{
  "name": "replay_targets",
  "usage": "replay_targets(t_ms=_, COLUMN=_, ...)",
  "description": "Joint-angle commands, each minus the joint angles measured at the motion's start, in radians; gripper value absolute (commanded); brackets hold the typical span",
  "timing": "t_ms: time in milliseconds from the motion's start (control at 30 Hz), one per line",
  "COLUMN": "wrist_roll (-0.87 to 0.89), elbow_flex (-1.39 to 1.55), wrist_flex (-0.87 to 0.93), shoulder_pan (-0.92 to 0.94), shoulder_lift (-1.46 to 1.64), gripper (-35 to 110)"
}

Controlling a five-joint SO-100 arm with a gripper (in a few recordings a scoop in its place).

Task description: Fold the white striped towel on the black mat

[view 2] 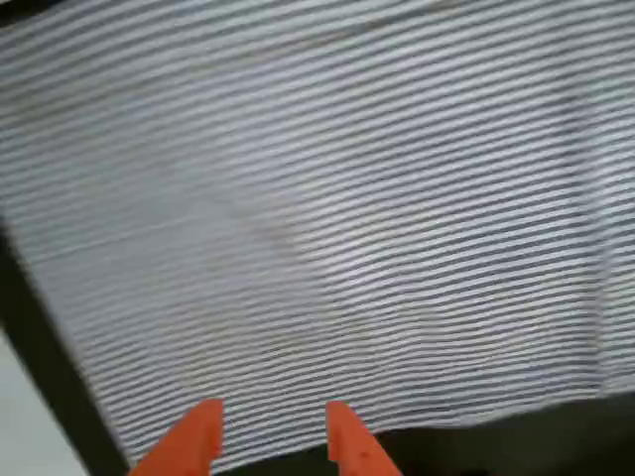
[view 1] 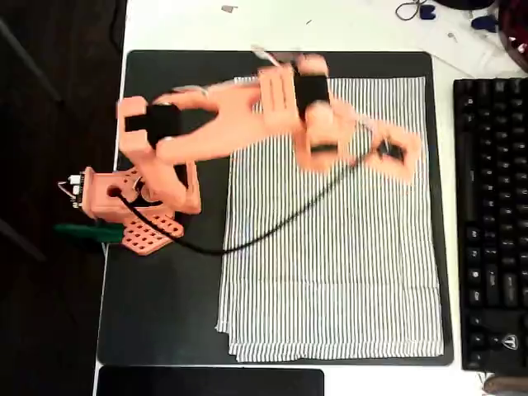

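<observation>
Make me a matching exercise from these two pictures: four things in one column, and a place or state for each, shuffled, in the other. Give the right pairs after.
Things
1. white striped towel
2. black mat
3. gripper
4. black keyboard

Places or states
A. at the right edge of the overhead view, off the mat
B. spread flat, not yet folded
C. open, hanging over the towel near one edge in the wrist view
D. lies under the towel, bare on its left side in the overhead view

Pairs: 1-B, 2-D, 3-C, 4-A
</observation>
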Motion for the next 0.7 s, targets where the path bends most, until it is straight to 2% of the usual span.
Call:
replay_targets(t_ms=0, wrist_roll=0.087, elbow_flex=0.005, wrist_flex=-0.06, shoulder_pan=-0.175, shoulder_lift=-0.011, gripper=15)
replay_targets(t_ms=300, wrist_roll=0.117, elbow_flex=-0.034, wrist_flex=-0.224, shoulder_pan=-0.298, shoulder_lift=-0.232, gripper=18)
replay_targets(t_ms=667, wrist_roll=0.144, elbow_flex=-0.16, wrist_flex=-0.324, shoulder_pan=-0.35, shoulder_lift=-0.489, gripper=20)
